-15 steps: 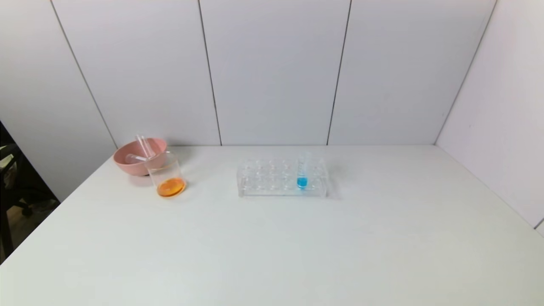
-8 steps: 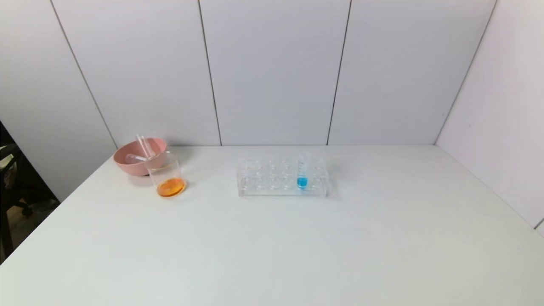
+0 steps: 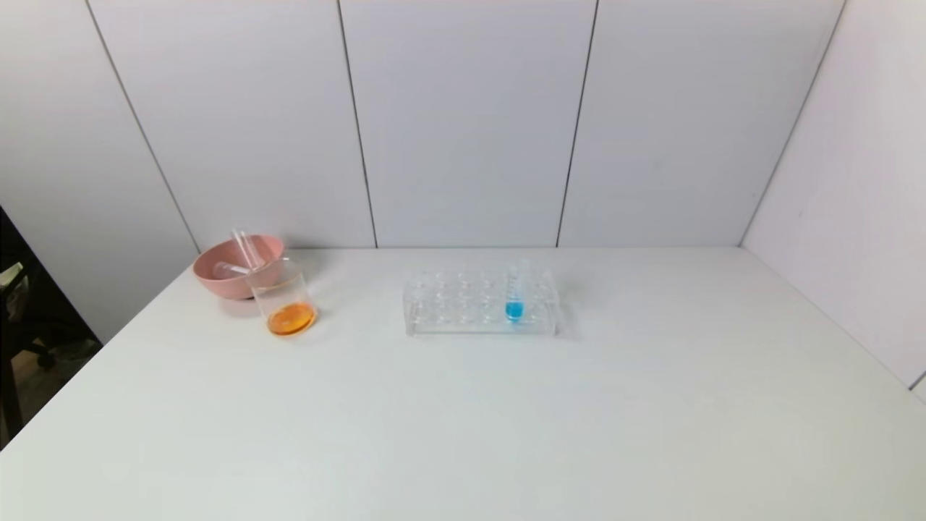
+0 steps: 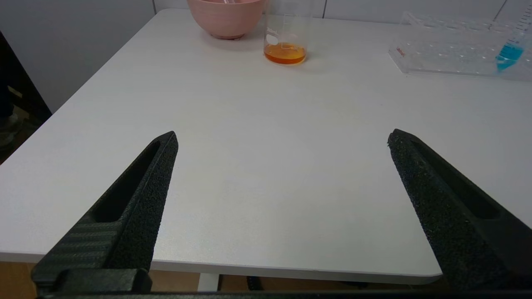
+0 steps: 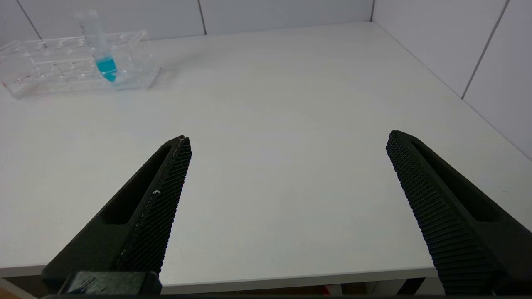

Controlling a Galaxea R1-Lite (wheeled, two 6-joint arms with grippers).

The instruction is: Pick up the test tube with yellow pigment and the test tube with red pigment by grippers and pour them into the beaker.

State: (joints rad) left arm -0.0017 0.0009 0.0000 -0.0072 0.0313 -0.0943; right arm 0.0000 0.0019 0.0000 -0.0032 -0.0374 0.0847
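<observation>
- Pouring looks done: beaker (image 3: 285,302) holds orange liquid, standing on the desk (image 3: 463,420) touching the front of the pink bowl (image 3: 233,266), far left.
- Two clear tubes lean in the bowl, looking empty; can't tell which is the test tube with yellow pigment (image 3: 242,248) and which the test tube with red pigment (image 3: 230,270); points are a guess.
- Tube rack (image 3: 480,304) mid-desk holds only the blue tube (image 3: 515,293), upright.
- Left gripper (image 4: 282,139) at the near desk edge, fingers wide apart, empty.
- Right gripper (image 5: 289,139) at the near edge on the right, fingers wide apart, empty.
- Neither arm shows in the head view; both look parked.
- Left to do: nothing, judging by this.
- Count: 1 beaker, 1 bowl, 1 rack, 3 tubes (2 in bowl, 1 in rack), 2 grippers.
</observation>
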